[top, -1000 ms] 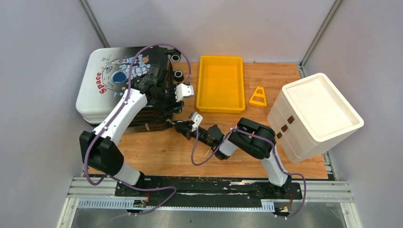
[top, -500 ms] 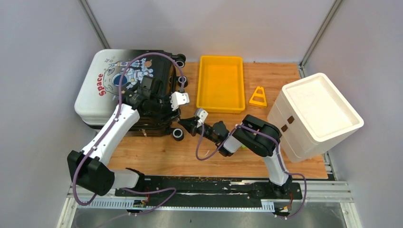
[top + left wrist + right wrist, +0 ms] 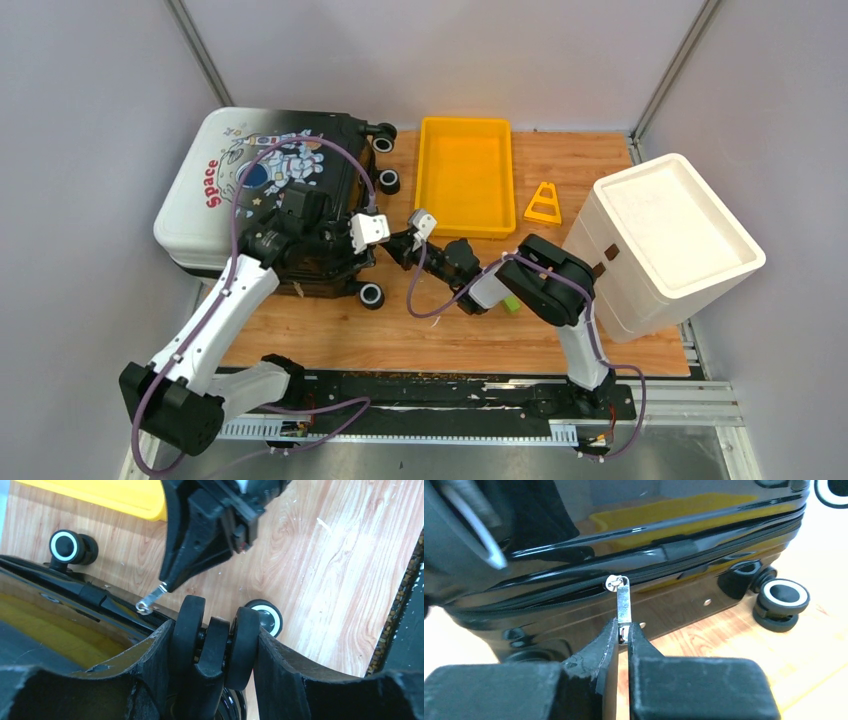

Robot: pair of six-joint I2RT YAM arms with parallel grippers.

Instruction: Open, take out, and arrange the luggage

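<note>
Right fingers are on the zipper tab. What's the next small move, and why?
Probably slide the right gripper along the seam, dragging the zipper pull it pinches. The luggage looks partly unzipped at that seam, and the left gripper clamps a wheel, which should brace the case.

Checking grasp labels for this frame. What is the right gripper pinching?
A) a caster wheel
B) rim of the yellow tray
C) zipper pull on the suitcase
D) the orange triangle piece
C: in the right wrist view, the right gripper is shut on the metal zipper pull, which is attached at the seam of the luggage.
</note>
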